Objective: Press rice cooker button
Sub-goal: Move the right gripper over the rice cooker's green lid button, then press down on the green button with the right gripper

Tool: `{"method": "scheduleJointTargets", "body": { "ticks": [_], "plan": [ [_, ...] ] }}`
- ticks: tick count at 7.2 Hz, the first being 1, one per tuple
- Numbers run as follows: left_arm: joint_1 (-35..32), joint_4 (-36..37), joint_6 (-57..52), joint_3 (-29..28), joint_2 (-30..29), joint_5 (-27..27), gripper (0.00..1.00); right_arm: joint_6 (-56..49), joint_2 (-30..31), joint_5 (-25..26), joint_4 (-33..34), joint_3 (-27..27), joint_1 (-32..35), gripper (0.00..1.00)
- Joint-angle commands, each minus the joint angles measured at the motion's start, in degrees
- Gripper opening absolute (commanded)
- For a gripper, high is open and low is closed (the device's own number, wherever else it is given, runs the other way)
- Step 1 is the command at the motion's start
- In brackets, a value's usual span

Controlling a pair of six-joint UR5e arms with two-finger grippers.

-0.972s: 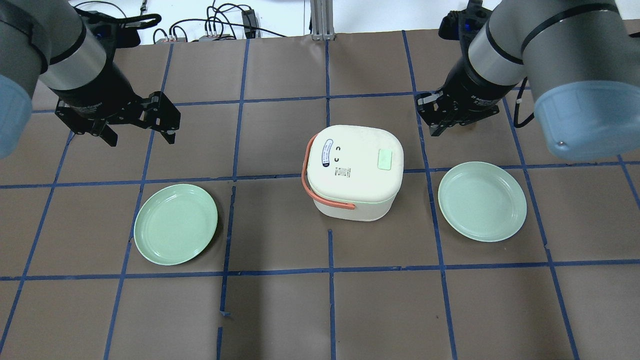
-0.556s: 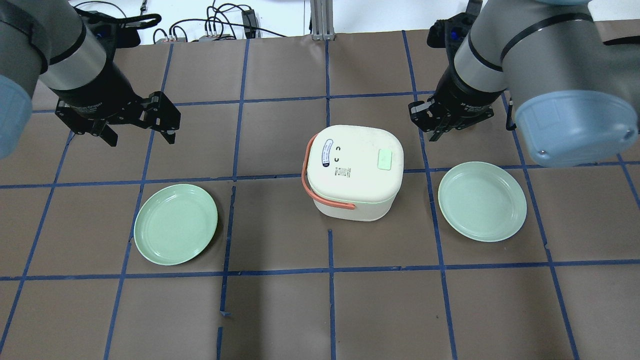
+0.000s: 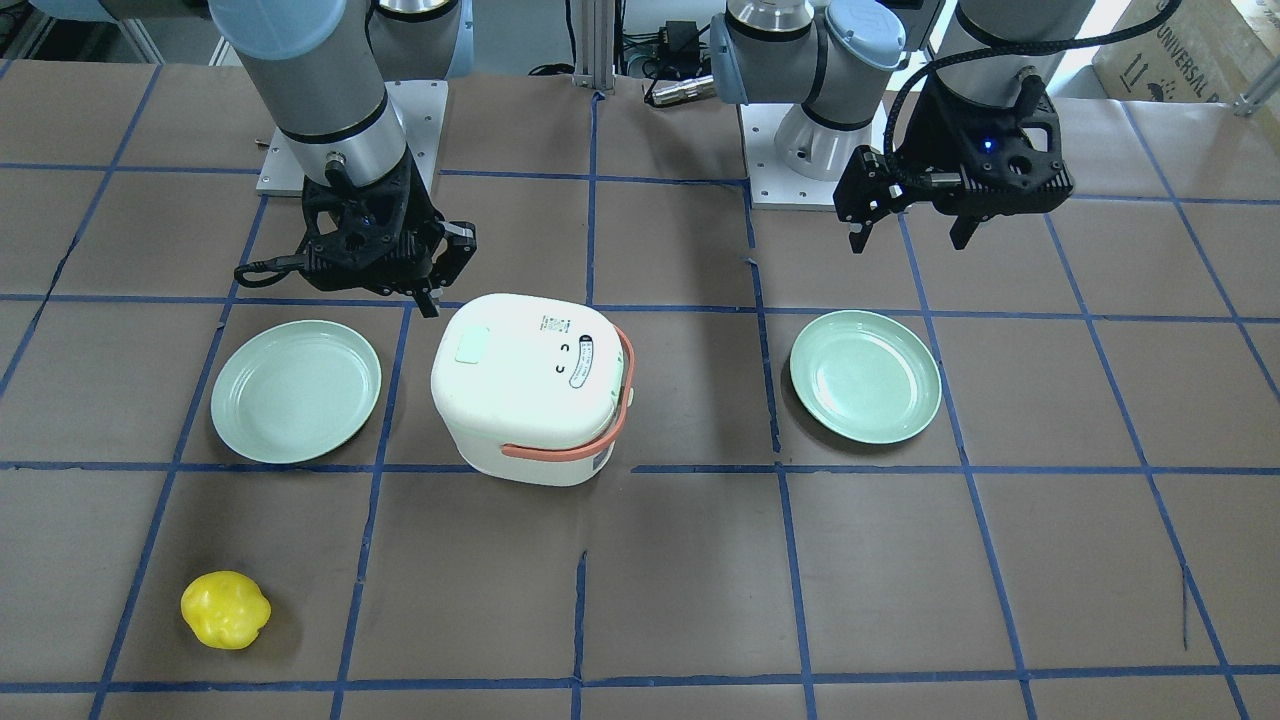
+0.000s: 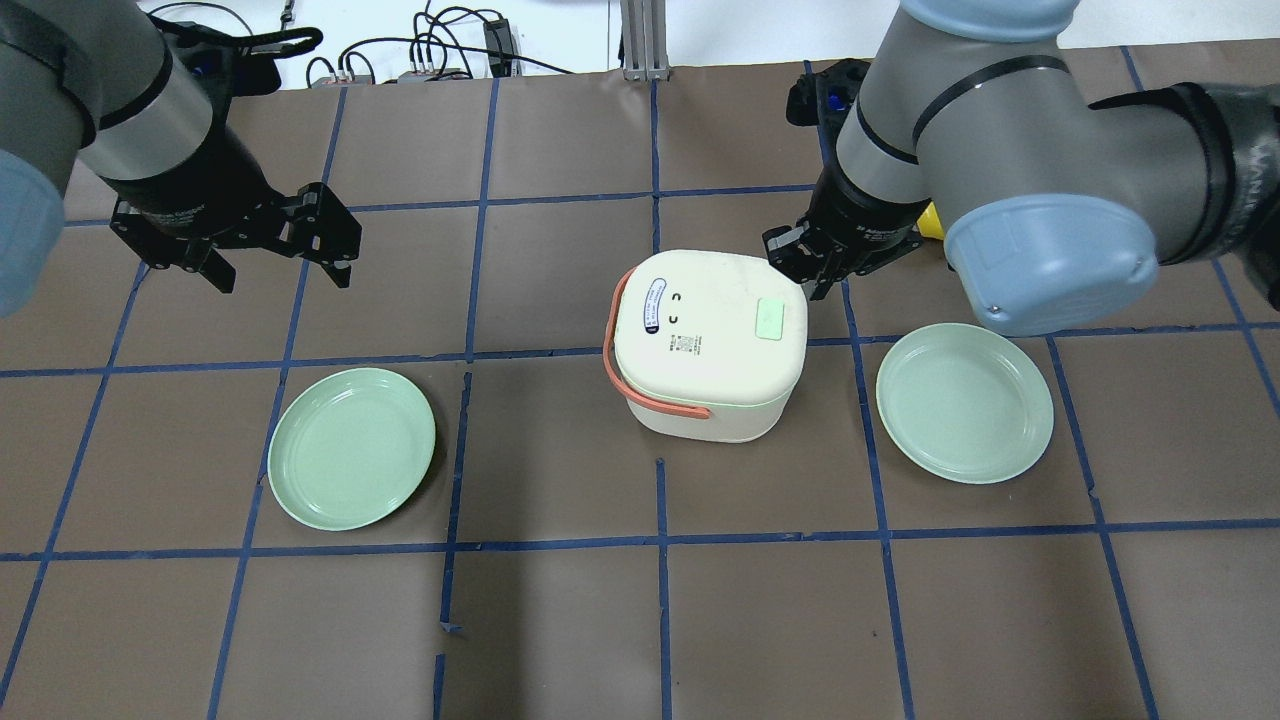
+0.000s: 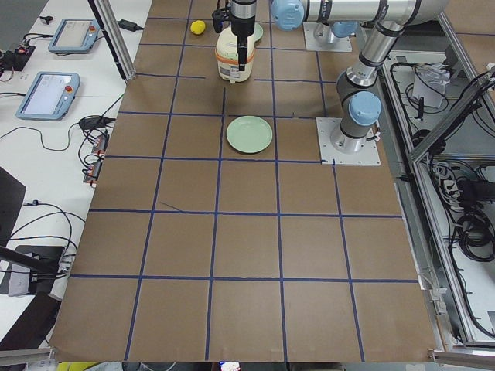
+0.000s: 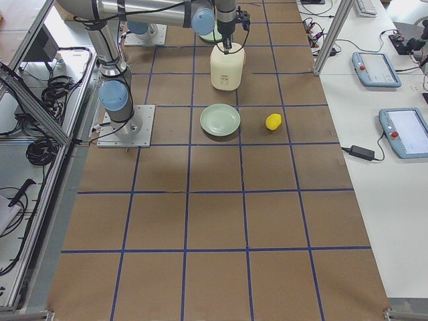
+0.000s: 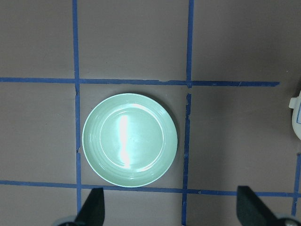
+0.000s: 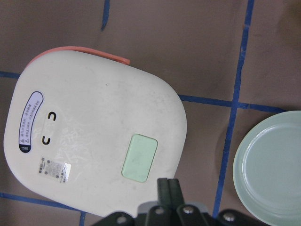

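Observation:
The cream rice cooker [image 4: 700, 350] with an orange handle stands at the table's middle. Its pale green button [image 4: 771, 320] sits on the lid toward the right. My right gripper [image 4: 816, 280] is shut and empty and hovers at the cooker's far right corner, beside the lid. In the right wrist view its closed fingertips [image 8: 168, 182] lie just off the button [image 8: 139, 157], apart from it. The front view shows the cooker [image 3: 530, 400], the button [image 3: 470, 347] and the right gripper [image 3: 432, 298]. My left gripper [image 4: 280, 278] is open and empty, far to the left.
A green plate [image 4: 352, 448] lies left of the cooker, below the left gripper, and shows in the left wrist view [image 7: 130, 139]. A second green plate [image 4: 964, 402] lies right of the cooker. A yellow toy fruit [image 3: 225, 609] lies at the far right of the table.
My right arm has moved left, from beyond the right plate to the cooker's far right corner. The left arm, cooker and plates have not moved.

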State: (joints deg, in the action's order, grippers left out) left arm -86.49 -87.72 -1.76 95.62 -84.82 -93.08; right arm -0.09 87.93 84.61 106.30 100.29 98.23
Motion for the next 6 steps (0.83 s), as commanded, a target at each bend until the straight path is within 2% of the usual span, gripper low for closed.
{"method": "scheduleJointTargets", "body": {
  "ticks": [1, 6],
  "plan": [
    [0.00, 0.00, 0.00, 0.00, 0.00, 0.00, 1.00, -0.17, -1.87, -0.15, 0.75, -0.01, 0.73, 0.07],
    [0.00, 0.00, 0.00, 0.00, 0.00, 0.00, 1.00, -1.31, -4.51, -0.15, 1.37, 0.17, 2.49, 0.07]
  ]
}}
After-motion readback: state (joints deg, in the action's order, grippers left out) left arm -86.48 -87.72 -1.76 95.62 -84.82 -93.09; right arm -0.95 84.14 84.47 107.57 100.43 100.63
